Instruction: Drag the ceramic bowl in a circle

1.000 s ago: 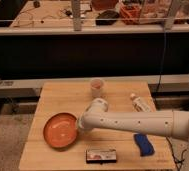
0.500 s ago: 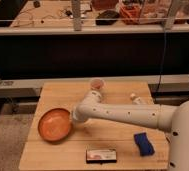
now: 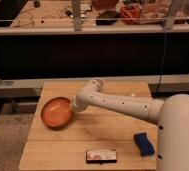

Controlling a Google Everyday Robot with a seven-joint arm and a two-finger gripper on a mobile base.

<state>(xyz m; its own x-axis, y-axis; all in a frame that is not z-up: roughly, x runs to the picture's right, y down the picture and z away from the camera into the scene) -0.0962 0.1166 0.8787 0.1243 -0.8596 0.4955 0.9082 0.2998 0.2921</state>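
Observation:
The ceramic bowl is wide and shallow, glossy orange inside with a darker rim. It sits on the left part of the wooden table, near the left edge. My gripper is at the bowl's right rim, at the end of my white arm, which reaches in from the lower right. The gripper's tip is hidden where it meets the rim.
A blue sponge lies at the front right of the table. A flat dark box with a pale label lies at the front edge. A small pale object shows behind the arm. A dark shelf unit stands behind the table.
The bowl has slid left and then toward the far side of the table, with the gripper at its rim. The arm has swung left and now covers the small pink cup.

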